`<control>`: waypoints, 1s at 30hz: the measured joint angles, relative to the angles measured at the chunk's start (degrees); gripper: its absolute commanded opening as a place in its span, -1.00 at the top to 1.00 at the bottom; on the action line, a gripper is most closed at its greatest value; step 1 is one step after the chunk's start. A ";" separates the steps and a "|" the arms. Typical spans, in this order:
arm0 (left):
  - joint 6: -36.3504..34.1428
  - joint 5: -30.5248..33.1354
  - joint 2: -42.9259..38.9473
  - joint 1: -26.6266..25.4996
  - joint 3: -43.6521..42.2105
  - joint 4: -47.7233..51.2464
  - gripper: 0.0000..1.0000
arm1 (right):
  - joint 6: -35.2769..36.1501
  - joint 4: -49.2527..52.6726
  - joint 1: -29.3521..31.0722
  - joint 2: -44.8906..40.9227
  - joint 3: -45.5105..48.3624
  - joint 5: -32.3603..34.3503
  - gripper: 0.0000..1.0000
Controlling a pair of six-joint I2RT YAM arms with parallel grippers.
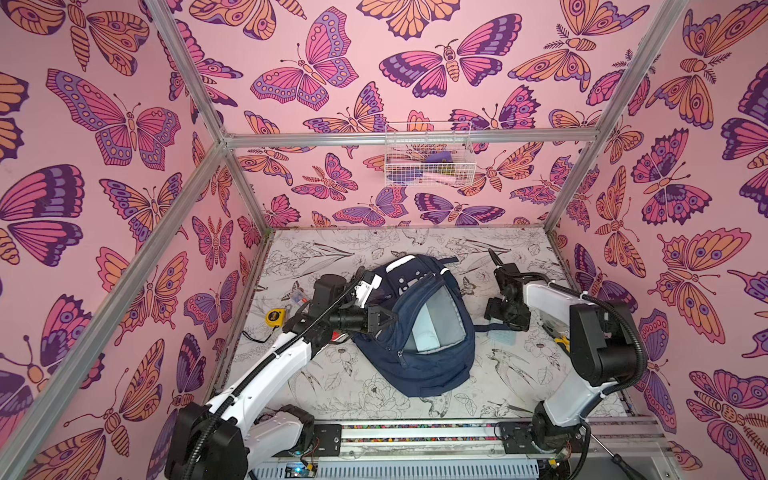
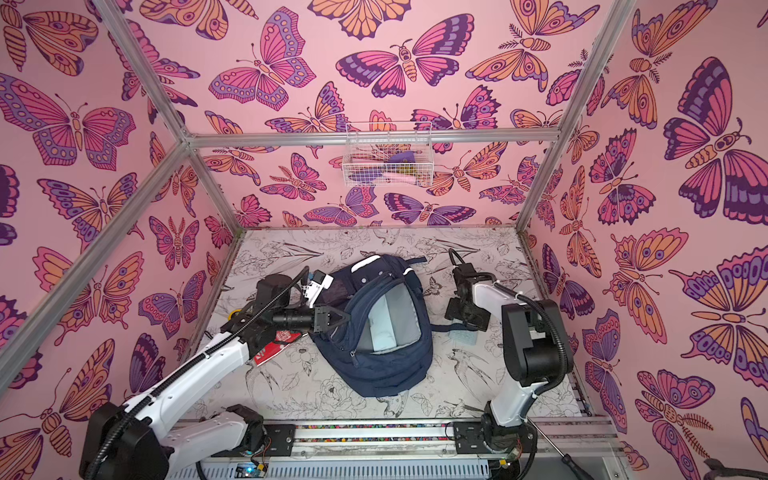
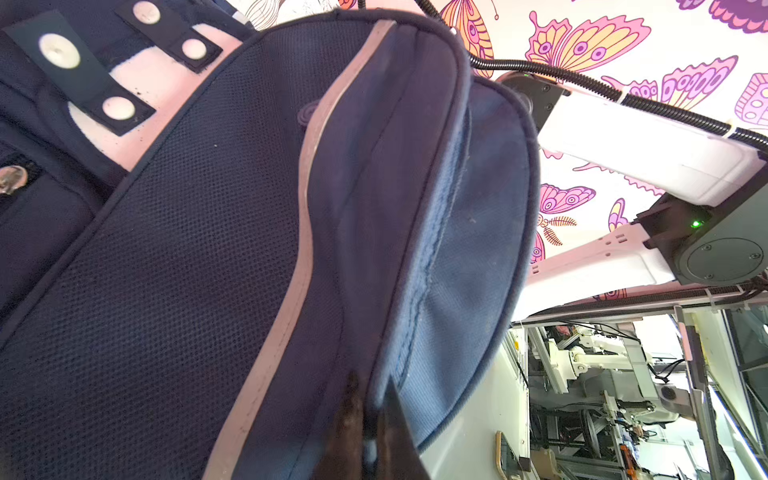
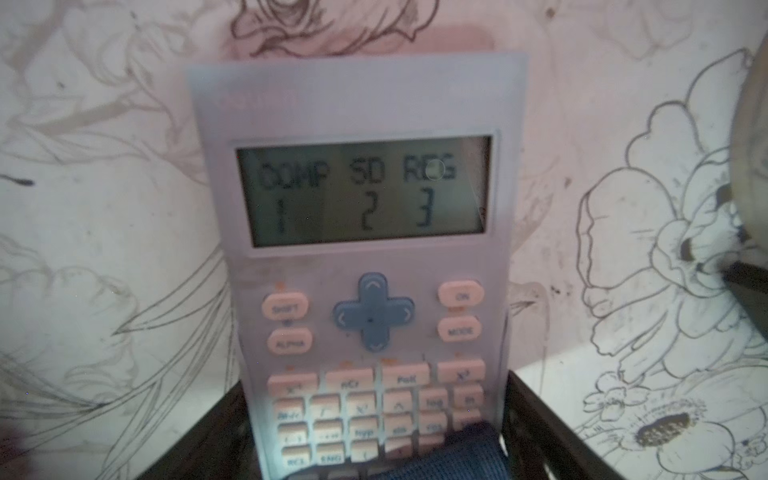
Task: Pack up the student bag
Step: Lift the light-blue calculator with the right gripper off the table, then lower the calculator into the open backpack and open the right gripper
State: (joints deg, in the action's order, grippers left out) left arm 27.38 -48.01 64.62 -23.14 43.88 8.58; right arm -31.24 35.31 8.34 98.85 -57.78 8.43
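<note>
Currently, on the flower-printed desk, the following are showing.

- Student bag: navy, the largest item. It is lying in the middle of the desk in both top views, with its main compartment gaping open and the grey lining showing. A pale flat item is sitting inside.
- Left end effector: it is reaching in at the side of the opening nearer the left arm, jaws clamped together on the bag's fabric rim. The left wrist view is showing the dark fingertips pinching a seam beside the mesh pocket.
- Right end effector: it is hanging to the right of the bag, pointing down over the calculator. The jaws are standing spread, one on either side of the keypad end. Whether the pads are touching it cannot be told.
- Calculator: pale blue with pink keys, lying flat on the desk. Its screen is reading "COMP SD REG 1 2 3".
- Navy strap: it is lying across the calculator's lowest keys.
- Yellow tape measure: sitting near the desk's left edge.
- Red booklet: lying partly under the left arm.
- White wire basket: hanging on the back wall, holding purple and pink things too small to name.
</note>
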 measured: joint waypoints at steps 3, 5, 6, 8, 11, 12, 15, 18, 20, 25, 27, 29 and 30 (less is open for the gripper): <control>0.11 0.00 0.00 0.00 0.00 0.00 1.00 | -0.02 0.74 0.02 -0.17 -0.04 1.57 -0.20; 0.15 0.00 0.00 0.00 0.00 0.00 1.00 | 0.00 2.14 0.02 -0.35 -0.26 3.30 -0.19; 0.15 0.00 0.00 0.00 0.00 0.00 1.00 | 0.02 3.13 0.02 -0.46 -0.37 4.26 -0.18; 0.15 0.00 0.00 0.00 0.00 0.00 1.00 | 0.07 5.11 0.02 -1.14 -0.50 5.77 -0.18; 0.15 0.00 0.00 0.00 0.00 0.00 1.00 | 0.33 8.15 0.00 -3.89 -1.22 7.61 -0.12; 0.15 -0.02 0.00 0.00 0.00 0.00 1.00 | 0.46 9.18 0.02 -5.18 -1.86 8.04 -0.09; 0.15 -0.02 0.00 0.00 0.00 0.00 1.00 | 0.90 11.39 0.52 -9.79 -3.89 9.07 0.00; 0.17 -0.02 0.00 0.00 0.00 -0.02 1.00 | 1.11 14.12 2.73 -14.91 -6.23 9.68 0.01; 0.17 -0.02 0.00 0.04 0.00 -0.02 1.00 | 1.25 16.41 5.09 -18.34 -8.00 9.73 0.03; 0.44 -0.11 0.00 0.24 -0.04 -0.31 1.00 | 0.04 21.68 13.42 -27.93 -10.25 7.78 0.03; 0.87 -0.24 0.00 0.24 -0.37 -1.29 1.00 | -1.29 23.32 17.70 -30.75 -10.27 6.25 0.04; 1.51 -0.44 0.00 0.26 -0.76 -1.99 1.00 | -2.97 24.35 22.34 -32.09 -10.27 4.46 0.06; 1.70 -0.52 -0.02 0.26 -0.98 -2.47 1.00 | -3.87 24.57 24.94 -32.20 -10.27 3.28 0.06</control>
State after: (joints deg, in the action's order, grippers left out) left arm 29.08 -48.53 64.60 -22.87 42.89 6.11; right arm -35.11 59.88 33.28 66.65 -68.05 11.70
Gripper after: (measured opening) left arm 0.065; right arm 0.849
